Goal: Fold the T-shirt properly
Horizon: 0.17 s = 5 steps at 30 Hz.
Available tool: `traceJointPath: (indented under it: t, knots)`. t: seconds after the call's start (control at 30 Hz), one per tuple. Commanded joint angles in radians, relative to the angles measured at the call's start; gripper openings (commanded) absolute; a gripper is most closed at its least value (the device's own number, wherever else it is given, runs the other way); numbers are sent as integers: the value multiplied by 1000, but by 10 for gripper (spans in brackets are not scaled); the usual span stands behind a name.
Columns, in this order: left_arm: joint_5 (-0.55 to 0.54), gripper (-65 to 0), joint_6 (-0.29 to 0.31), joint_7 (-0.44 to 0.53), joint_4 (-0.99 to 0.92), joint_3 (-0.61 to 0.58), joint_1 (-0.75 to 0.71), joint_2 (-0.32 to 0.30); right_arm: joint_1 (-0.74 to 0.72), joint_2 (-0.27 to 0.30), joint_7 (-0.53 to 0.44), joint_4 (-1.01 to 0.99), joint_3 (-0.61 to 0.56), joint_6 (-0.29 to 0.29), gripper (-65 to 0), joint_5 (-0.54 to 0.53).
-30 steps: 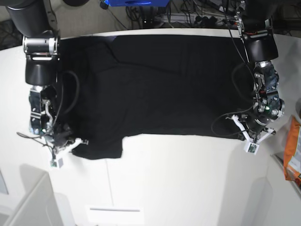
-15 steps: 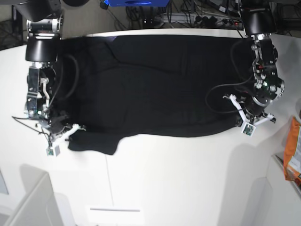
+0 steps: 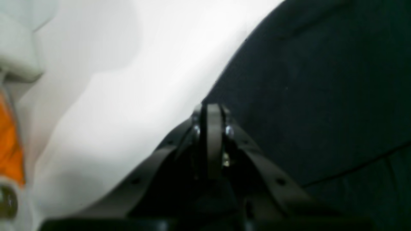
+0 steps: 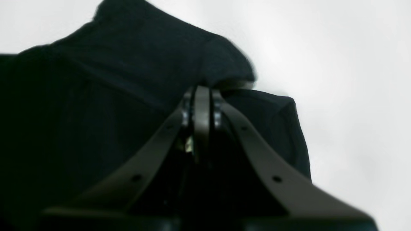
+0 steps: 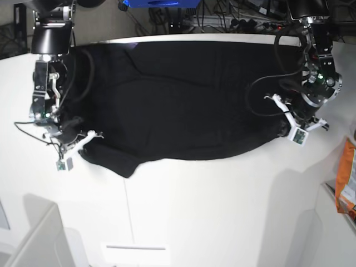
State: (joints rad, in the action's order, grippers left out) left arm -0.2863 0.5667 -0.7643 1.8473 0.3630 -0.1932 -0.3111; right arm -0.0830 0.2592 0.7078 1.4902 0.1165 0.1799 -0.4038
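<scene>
The black T-shirt [image 5: 183, 100] lies spread across the white table [image 5: 211, 211], its near edge lifted and folded toward the back. My left gripper [image 5: 286, 129] is shut on the shirt's near right hem; in the left wrist view the gripper [image 3: 210, 110] pinches the cloth edge [image 3: 321, 96]. My right gripper [image 5: 83, 146] is shut on the shirt's near left corner by the sleeve; in the right wrist view the gripper [image 4: 200, 93] pinches bunched cloth [image 4: 144, 64].
An orange packet [image 5: 347, 178] lies at the table's right edge and shows in the left wrist view [image 3: 9, 144]. Cables and a blue object [image 5: 161, 4] sit behind the table. A white panel [image 5: 39, 239] stands at the front left.
Both grippers have moved away from the front edge toward the back, carrying the shirt's near edge with them. The bare table in front has grown.
</scene>
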Motion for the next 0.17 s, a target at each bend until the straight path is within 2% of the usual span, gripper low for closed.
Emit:
traceJointPath:
  t: [0.0, 0.13]
  knots:
    - [-29, -650, 0, 18, 32, 18, -4, -16, -5, 13, -20, 31, 24, 2, -650, -4]
    - [-46, -650, 0, 18, 64, 35, -41, -49, 10, 13, 25, 65, 53, 2, -650, -4]
